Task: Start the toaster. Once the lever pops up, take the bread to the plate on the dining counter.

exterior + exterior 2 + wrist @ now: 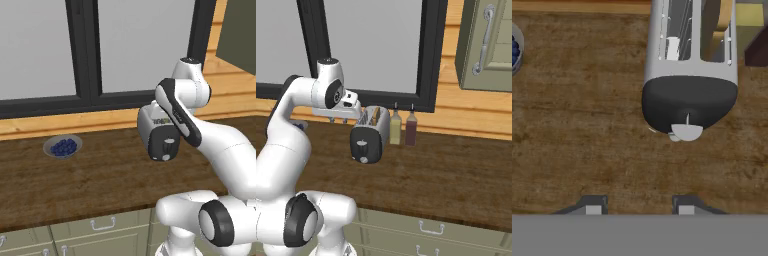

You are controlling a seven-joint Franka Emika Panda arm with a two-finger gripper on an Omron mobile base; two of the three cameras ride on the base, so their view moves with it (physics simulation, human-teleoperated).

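The brushed-steel toaster [372, 135] stands on the wooden worktop [446, 175] below the window, its dark end panel facing me. In the hand view I look down on the toaster [689, 65]. The bread [722, 25], a golden-tan slice, stands in its right slot, and the pale lever [687, 132] juts from the dark end. The bread [376, 116] pokes up from the top. My gripper [337, 120] hovers over the worktop just left of the toaster's front end. In the hand view the gripper [639, 206] is open, with bare wood between its fingertips. The plate and the dining counter are out of view.
A small grey bowl of blueberries [62, 147] sits on the worktop to the left. Two bottles, one yellowish [395, 128] and one dark red [411, 129], stand right of the toaster by the window sill. Cabinet drawers [431, 227] run under the worktop's front edge.
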